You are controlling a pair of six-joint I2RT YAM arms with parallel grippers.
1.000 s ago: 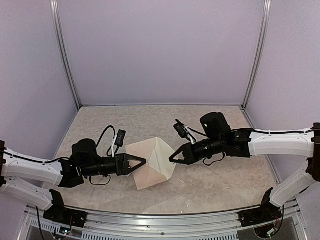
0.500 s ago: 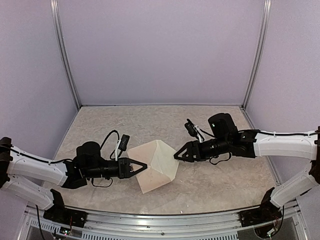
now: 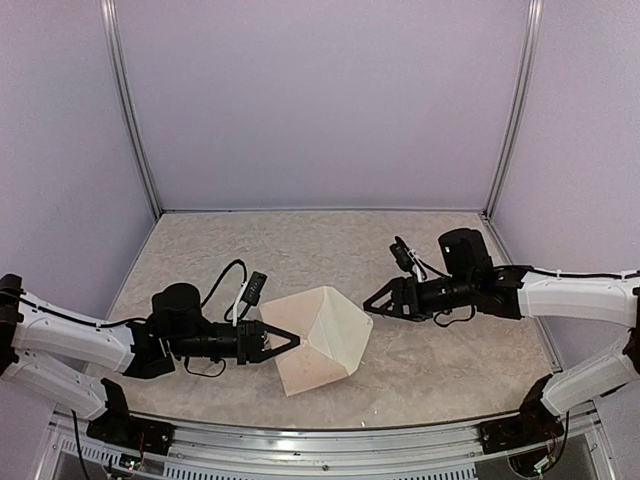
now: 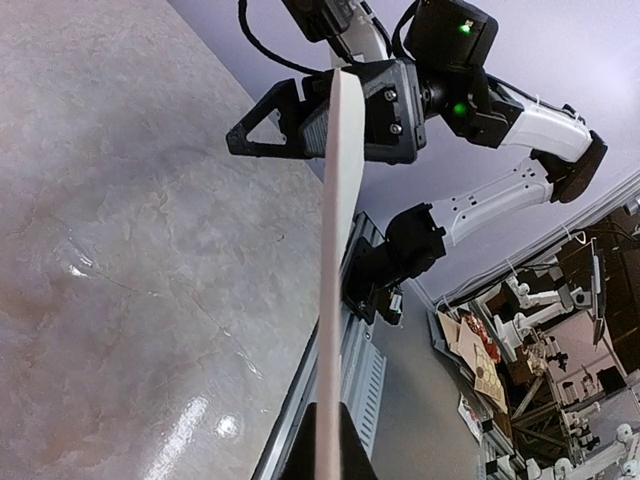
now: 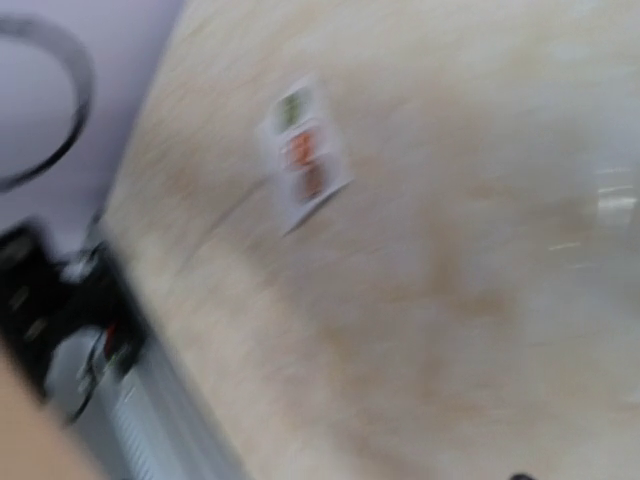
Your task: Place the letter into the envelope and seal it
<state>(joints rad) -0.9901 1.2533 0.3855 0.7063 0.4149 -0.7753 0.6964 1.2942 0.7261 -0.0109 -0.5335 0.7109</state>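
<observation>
Jaws of the left gripper [image 3: 288,340] are pressed together on the left edge of the envelope [image 3: 325,335], and we see it held off the table [image 3: 450,370], tilted, with its pale cream-pink face and diagonal fold seams turned up toward the overhead camera; jaws of the right gripper [image 3: 372,303] stand apart with nothing between them, just beside the envelope's upper right corner and not touching it; both arms reach in toward the envelope from opposite sides, the left low and from the left, the right from the right and slightly farther back; from the left wrist we see the envelope edge-on as a thin pale strip rising from between that gripper's dark fingers, with the right gripper's black body beyond its far end; the right wrist view is blurred, and we make out the marbled tabletop and a small white strip of coloured stickers [image 5: 303,152] lying flat on it; where that strip lies relative to the envelope we cannot tell.
</observation>
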